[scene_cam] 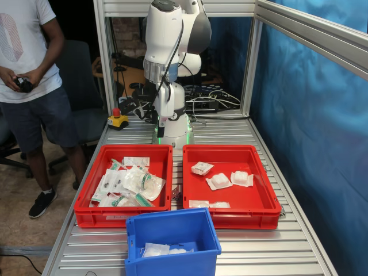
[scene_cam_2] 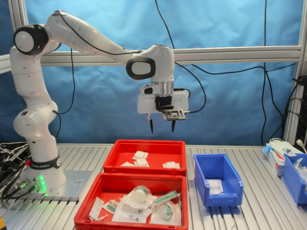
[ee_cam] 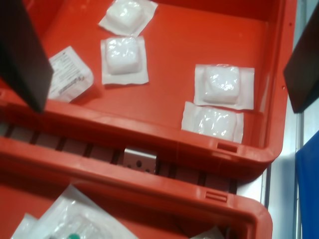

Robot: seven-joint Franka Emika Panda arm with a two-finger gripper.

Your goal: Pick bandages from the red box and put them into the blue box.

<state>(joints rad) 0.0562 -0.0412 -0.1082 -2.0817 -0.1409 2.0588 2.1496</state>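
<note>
The red box (scene_cam: 263, 190) holds several white bandages (scene_cam: 219, 181); it is the far tray in the second exterior view (scene_cam_2: 117, 155), with bandages (scene_cam_2: 140, 155) in it. In the wrist view several padded bandages (ee_cam: 123, 55) lie on the floor of the red box (ee_cam: 149, 134). My gripper (scene_cam_2: 162, 125) is open and empty, high above the red box; its dark fingers (ee_cam: 25, 55) frame the wrist view. It is in front of the arm's base in the first exterior view. The blue box (scene_cam: 172, 221) stands in front and holds white packets (scene_cam: 164, 249); it also shows in the second exterior view (scene_cam_2: 230, 179).
A twin red tray (scene_cam: 86, 198) heaped with green-printed pouches sits beside the red box, nearer in the second exterior view (scene_cam_2: 96, 196). A person (scene_cam: 29, 86) stands at the first exterior view's left. A yellow emergency stop (scene_cam: 117, 119) sits near the arm's base. Another blue bin (scene_cam_2: 295, 175) is at the second exterior view's right.
</note>
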